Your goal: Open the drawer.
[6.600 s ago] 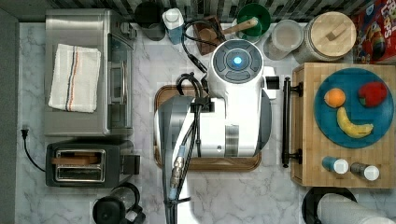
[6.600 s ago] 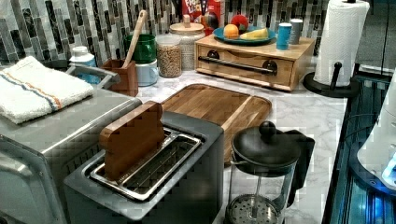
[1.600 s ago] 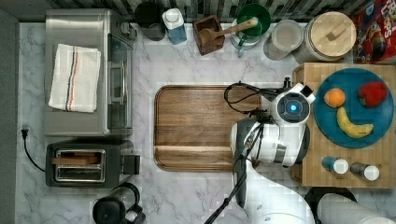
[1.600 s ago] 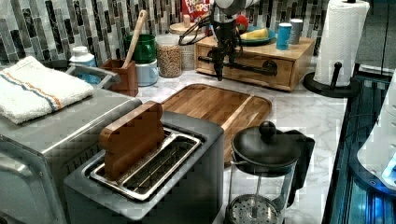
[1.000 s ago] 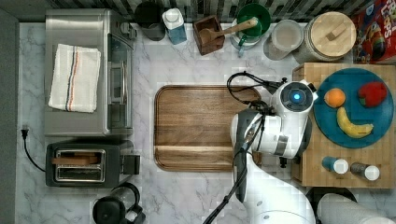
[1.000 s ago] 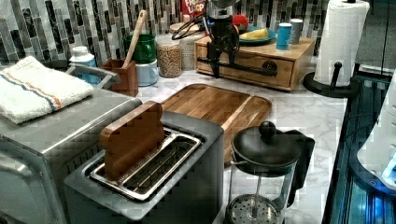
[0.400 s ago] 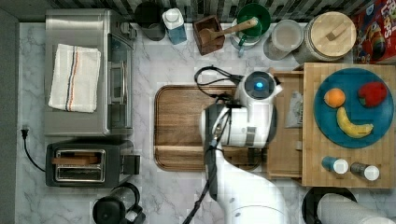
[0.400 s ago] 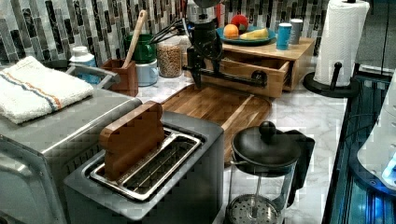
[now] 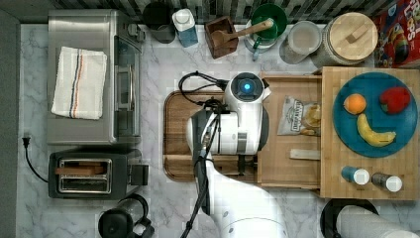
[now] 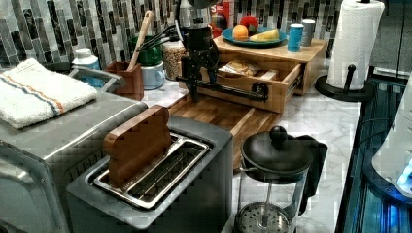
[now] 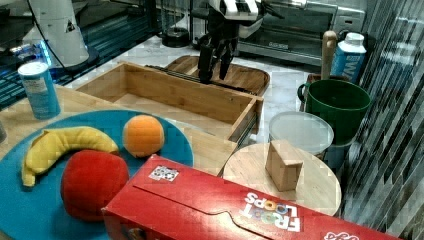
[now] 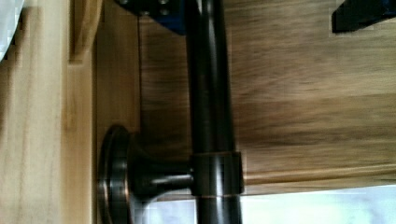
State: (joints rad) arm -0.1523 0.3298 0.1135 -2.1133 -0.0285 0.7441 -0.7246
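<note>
The drawer [image 9: 289, 139] stood well out. The claw [image 10: 197, 80] was open at its black handle [image 12: 212, 112]. Pull further, and it risked leaving its box.

The drawer [image 9: 289, 131] is pale wood with a black bar handle [image 12: 210, 107]. The desk [image 9: 163, 59] is white marble with grey veins. A blue plate [image 9: 346, 126] carries an orange [image 9: 354, 104], a yellow banana [image 9: 372, 132] and a red apple [image 9: 394, 99]. The towel [image 9: 79, 82] is white with orange and dark stripes. The cereal box [image 11: 215, 205] is red.
</note>
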